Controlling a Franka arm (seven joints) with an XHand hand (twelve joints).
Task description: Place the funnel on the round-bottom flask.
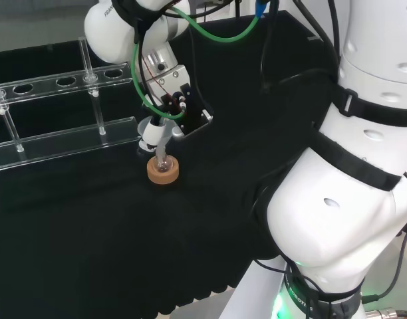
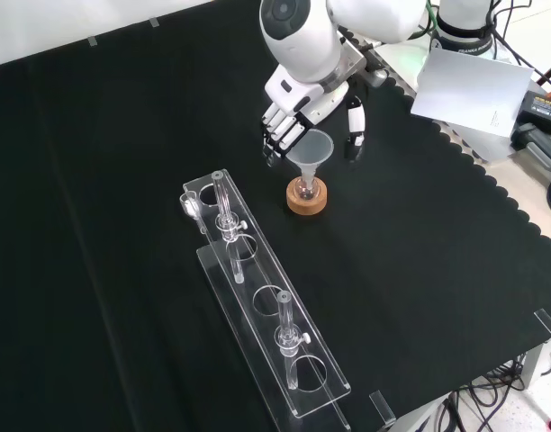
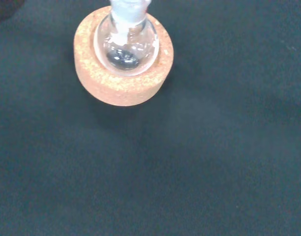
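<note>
A small clear round-bottom flask (image 2: pixel 304 187) sits upright in a cork ring (image 2: pixel 308 200) on the black cloth. A clear funnel (image 2: pixel 311 146) stands in the flask's neck, its cone upward. The black and white hand (image 2: pixel 298 108) hangs just above and behind it. Its fingers (image 2: pixel 275 135) are close by the funnel's left rim and its thumb (image 2: pixel 355 126) stands apart on the right, with a gap to the rim. In the head view the hand (image 1: pixel 183 109) is over the cork ring (image 1: pixel 163 171). The wrist view looks down on the flask (image 3: pixel 126 46) in its cork ring (image 3: pixel 123 91).
A long clear acrylic tube rack (image 2: pixel 257 297) lies left of and in front of the flask in the front view, with two upright posts; in the head view the rack (image 1: pixel 57 143) is at the left. The cloth's scalloped edge (image 2: pixel 492 193) runs along the right.
</note>
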